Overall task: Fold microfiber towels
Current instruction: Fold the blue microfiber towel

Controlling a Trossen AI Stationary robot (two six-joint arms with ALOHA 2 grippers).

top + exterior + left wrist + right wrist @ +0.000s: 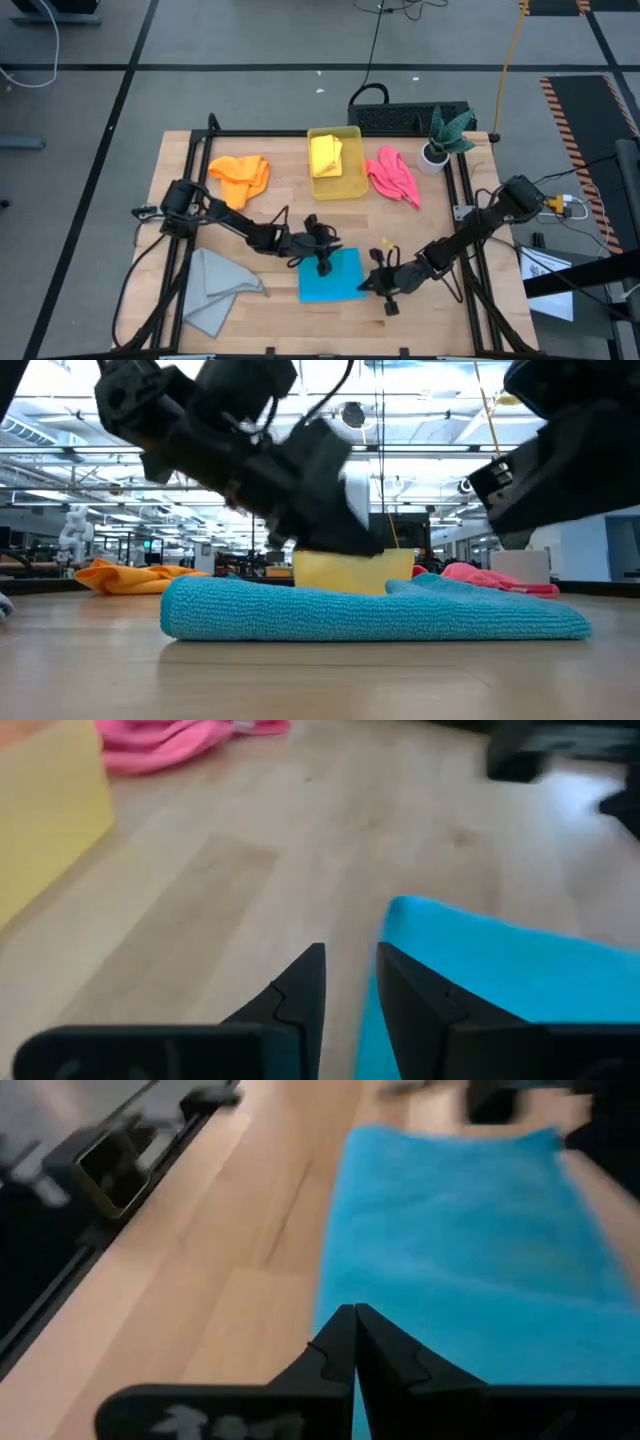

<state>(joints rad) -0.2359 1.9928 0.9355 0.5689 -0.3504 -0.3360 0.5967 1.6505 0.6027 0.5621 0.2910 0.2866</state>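
Observation:
The bright blue towel (330,280) lies flat on the table near the front edge, as a folded rectangle (380,610). My left gripper (324,266) is open with a narrow gap (350,960) and hovers over the towel's far edge (385,920). My right gripper (378,284) is shut with nothing between its fingers (353,1315). It hangs just above the towel's right edge (340,1230). The orange towel (240,177), pink towel (393,175) and grey towel (215,285) lie crumpled on the table. The yellow towel (326,155) lies in the bin.
The translucent yellow bin (338,188) stands at the far middle, just behind the blue towel. A potted plant (445,140) stands at the far right corner. A black frame rail (110,1170) runs along the table's right side. There is bare wood in front of the blue towel.

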